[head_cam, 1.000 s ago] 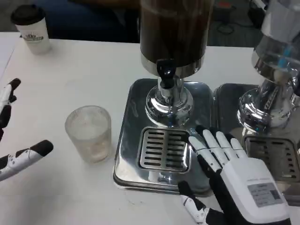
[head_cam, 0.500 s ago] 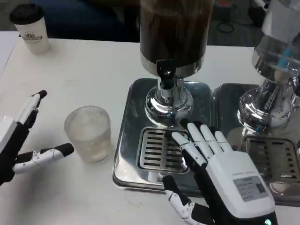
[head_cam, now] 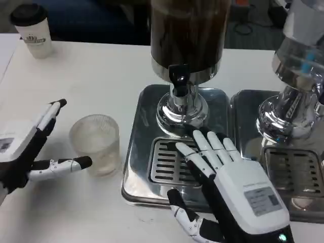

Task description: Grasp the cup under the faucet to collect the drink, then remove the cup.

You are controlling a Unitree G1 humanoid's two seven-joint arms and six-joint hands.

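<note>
A ribbed clear glass cup (head_cam: 95,144) stands upright on the white table, left of the steel drip tray (head_cam: 137,152) and away from the black faucet (head_cam: 178,78) of the dark drink dispenser (head_cam: 186,35). My left hand (head_cam: 28,152) is open beside the cup on its left, thumb tip almost at the cup's base, fingers spread behind it, not gripping. My right hand (head_cam: 228,190) hovers open, palm down, over the slotted grate (head_cam: 169,161) under the faucet.
A second dispenser (head_cam: 296,76) on its own tray (head_cam: 243,116) stands at the right. A white paper cup with a black lid (head_cam: 32,30) sits at the far left back corner. Bare table lies in front of the glass.
My left hand has moved right, closing in on the glass from the left. My right hand has slid left over the grate. The glass has not moved.
</note>
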